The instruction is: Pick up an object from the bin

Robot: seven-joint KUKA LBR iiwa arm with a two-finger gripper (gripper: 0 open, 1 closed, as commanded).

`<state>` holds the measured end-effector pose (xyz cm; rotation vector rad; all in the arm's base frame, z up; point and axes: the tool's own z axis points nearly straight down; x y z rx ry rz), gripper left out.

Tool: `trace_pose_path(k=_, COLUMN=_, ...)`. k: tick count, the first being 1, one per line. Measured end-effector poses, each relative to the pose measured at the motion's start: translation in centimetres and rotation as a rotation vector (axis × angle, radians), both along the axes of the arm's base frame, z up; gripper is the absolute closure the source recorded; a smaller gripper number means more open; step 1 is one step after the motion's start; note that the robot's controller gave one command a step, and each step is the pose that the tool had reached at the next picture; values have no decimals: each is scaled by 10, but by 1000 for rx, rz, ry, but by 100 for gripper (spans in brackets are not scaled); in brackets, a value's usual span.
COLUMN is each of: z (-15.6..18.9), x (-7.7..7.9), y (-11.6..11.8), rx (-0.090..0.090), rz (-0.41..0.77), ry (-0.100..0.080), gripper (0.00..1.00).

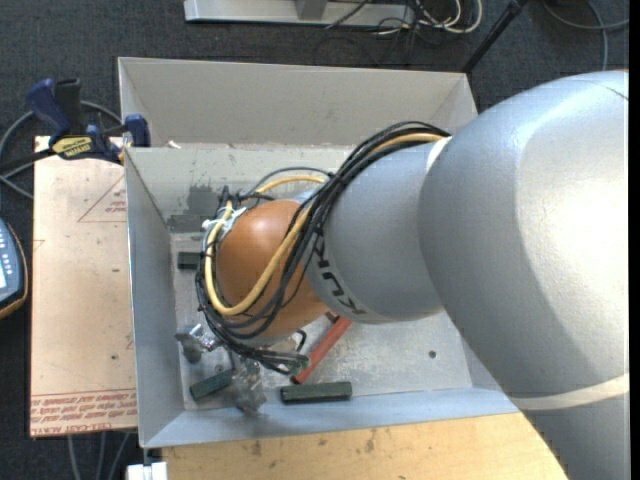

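My gripper (244, 372) sticks out below the orange wrist cover, low in the bin's front left corner. Right beside it lie a short dark green block (210, 386) and a grey lumpy piece (249, 398). A dark green flat bar (316, 392) rests along the front wall just to its right. A red stick (323, 347) slants up from near the gripper and passes under the arm. A small shiny metal piece (196, 340) lies to the gripper's left.
A small dark block (189, 261) sits against the left wall further back. The arm and its cables cover the middle and right of the bin. The bin's walls stand close on the left and front.
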<state>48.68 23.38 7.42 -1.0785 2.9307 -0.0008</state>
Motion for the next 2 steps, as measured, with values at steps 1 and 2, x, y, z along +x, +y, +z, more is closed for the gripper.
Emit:
trace_pose_path(k=1, z=-3, x=-4, y=0, rx=-2, rz=-1, ry=12, gripper=100)
trace_pose_path(k=2, z=122, x=-2, y=-25, rx=-2, rz=11, ry=9, gripper=100)
